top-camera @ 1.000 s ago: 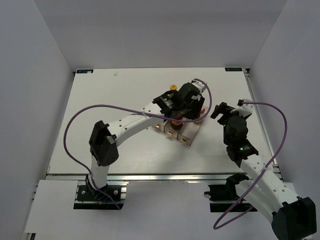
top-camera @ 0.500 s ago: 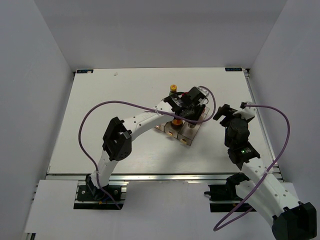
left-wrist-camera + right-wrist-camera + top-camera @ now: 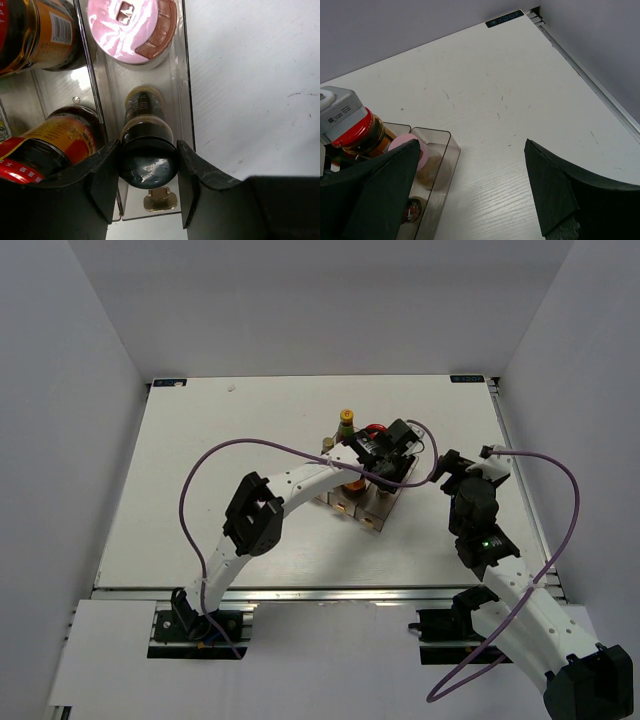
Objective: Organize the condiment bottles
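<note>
Between the fingers of the left gripper (image 3: 148,145) stands the black-capped bottle (image 3: 144,107), upright in the right-hand compartment of the clear tray (image 3: 186,100). Both pads press against its cap, so the hand is clamped on it. Just beyond the fingertips, in the same compartment, stands the pink-lidded bottle (image 3: 131,27), near the dark one but apart from it. Off the left finger, past the tray's divider, a red-lidded jar (image 3: 50,145) stands close by, and a second orange-labelled jar (image 3: 35,30) stands farther out. Only this wrist view shows the grip; from overhead the hand covers the bottle it holds. The overhead view alone shows the tall yellow-capped bottle (image 3: 346,424), upright in the tray, to the left of the hand. Off the right finger the tray wall ends and bare tabletop runs on. The right gripper (image 3: 471,145) hangs to the right of the tray, fingers wide apart with nothing between them — ahead of it white tabletop lies open up to the far edge and the rail (image 3: 590,85) along the right side.
</note>
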